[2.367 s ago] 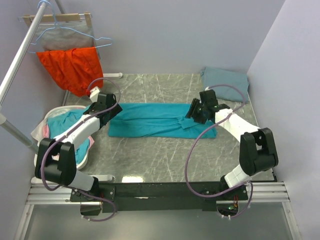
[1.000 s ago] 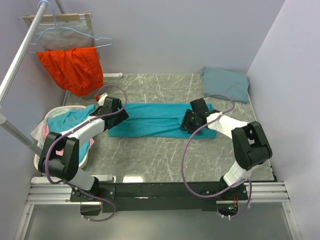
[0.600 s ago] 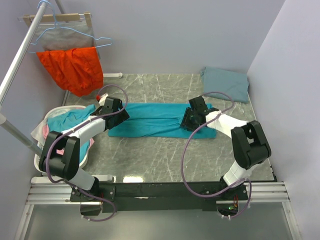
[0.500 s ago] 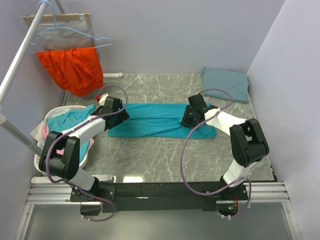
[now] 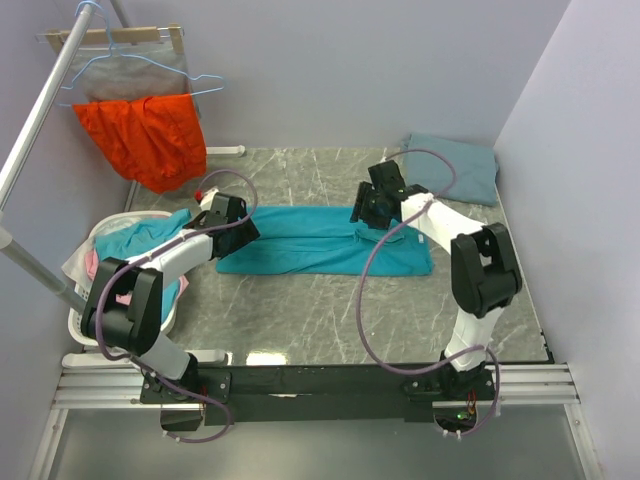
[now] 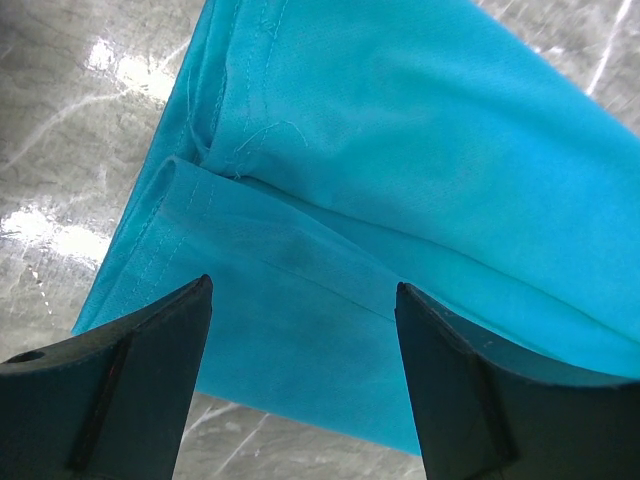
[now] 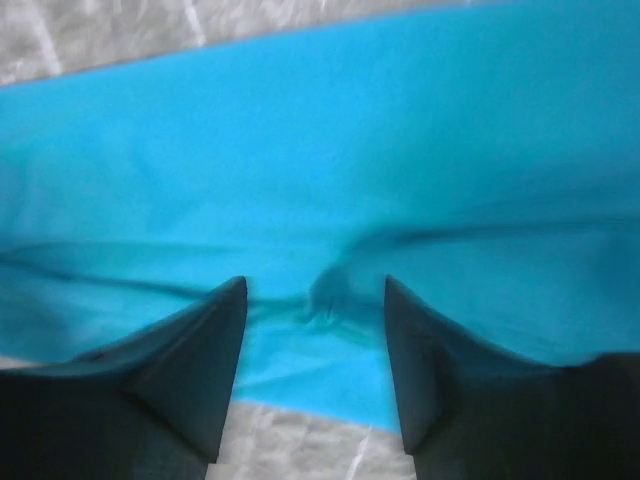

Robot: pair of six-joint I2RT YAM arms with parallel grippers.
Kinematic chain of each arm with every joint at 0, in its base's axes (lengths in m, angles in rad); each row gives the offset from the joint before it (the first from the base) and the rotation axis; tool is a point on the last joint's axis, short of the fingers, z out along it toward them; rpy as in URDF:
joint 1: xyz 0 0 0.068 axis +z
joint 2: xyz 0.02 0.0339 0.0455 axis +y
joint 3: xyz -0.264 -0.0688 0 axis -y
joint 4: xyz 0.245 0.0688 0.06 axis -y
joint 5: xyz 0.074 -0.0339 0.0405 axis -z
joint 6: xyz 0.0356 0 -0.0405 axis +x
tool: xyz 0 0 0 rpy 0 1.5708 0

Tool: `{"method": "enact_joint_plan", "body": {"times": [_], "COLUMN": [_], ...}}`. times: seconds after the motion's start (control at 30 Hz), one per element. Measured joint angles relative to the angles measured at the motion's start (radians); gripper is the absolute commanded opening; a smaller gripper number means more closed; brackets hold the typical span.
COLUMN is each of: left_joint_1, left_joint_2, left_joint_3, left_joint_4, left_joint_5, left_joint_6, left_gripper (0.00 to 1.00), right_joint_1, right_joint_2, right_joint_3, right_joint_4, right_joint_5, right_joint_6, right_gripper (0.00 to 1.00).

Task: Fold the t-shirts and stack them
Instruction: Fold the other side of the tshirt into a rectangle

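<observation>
The bright teal t-shirt [image 5: 310,243] lies folded into a long strip across the middle of the table. My left gripper [image 5: 243,230] is open, low over the strip's left end; in the left wrist view [image 6: 302,285] its jaws straddle teal cloth [image 6: 430,150] near the hem. My right gripper [image 5: 360,214] is open over the strip's far edge, right of centre; the right wrist view [image 7: 314,282] shows a small pucker of teal cloth [image 7: 300,130] between its fingers. The slate grey-blue t-shirt [image 5: 453,165] lies folded at the back right corner.
An orange-red garment [image 5: 145,135] hangs on a rack at the back left, with a slanted metal pole [image 5: 40,105] beside it. A white basket [image 5: 98,232] of mixed clothes stands at the left edge. The table is grey marble [image 5: 330,310].
My right gripper has moved from the strip's right end back and leftward to its far edge. My left gripper crept slightly right onto the left end, then stayed. Both remain open.
</observation>
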Motion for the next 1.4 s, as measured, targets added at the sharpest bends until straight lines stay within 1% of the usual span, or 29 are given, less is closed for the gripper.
{"method": "enact_joint_plan", "body": {"times": [0.07,0.13,0.23,0.33,0.47,0.57,0.63,0.83,1.07,1.23,1.4], "left_joint_1": [0.0,0.0,0.0,0.0,0.0,0.0,-0.001,-0.006,-0.01,-0.01,-0.01], "left_joint_2": [0.009,0.015,0.018,0.018,0.018,0.018,0.018,0.018,0.026,0.042,0.042], "left_joint_3": [0.003,0.004,0.007,0.007,0.007,0.007,0.007,0.007,0.013,0.024,0.024], "left_joint_4": [-0.002,-0.004,-0.004,-0.004,-0.004,-0.003,-0.003,-0.003,-0.004,-0.005,-0.009], "left_joint_5": [0.002,0.004,0.007,0.007,0.008,0.011,0.014,0.017,0.016,0.016,0.015], "left_joint_6": [0.005,0.01,0.011,0.011,0.011,0.011,0.011,0.011,0.011,0.011,0.011], "left_gripper": [0.79,0.79,0.79,0.79,0.79,0.79,0.79,0.79,0.79,0.8,0.79], "right_joint_1": [0.0,0.0,-0.005,-0.021,-0.053,-0.097,-0.117,-0.142,-0.164,-0.208,-0.238], "right_joint_2": [0.044,0.075,0.08,0.055,-0.043,-0.133,-0.155,-0.158,-0.081,0.014,0.043], "right_joint_3": [0.056,0.094,0.106,0.091,0.007,-0.092,-0.127,-0.195,-0.18,-0.091,-0.021], "right_joint_4": [-0.026,-0.058,-0.091,-0.109,-0.119,-0.119,-0.117,-0.104,-0.034,0.0,0.016], "right_joint_5": [0.033,0.082,0.149,0.187,0.209,0.197,0.192,0.152,0.082,0.017,-0.034], "right_joint_6": [-0.014,-0.029,-0.045,-0.056,-0.063,-0.063,-0.063,-0.063,-0.066,-0.068,-0.071], "right_gripper": [0.75,0.76,0.76,0.77,0.78,0.78,0.78,0.78,0.78,0.78,0.78]}}
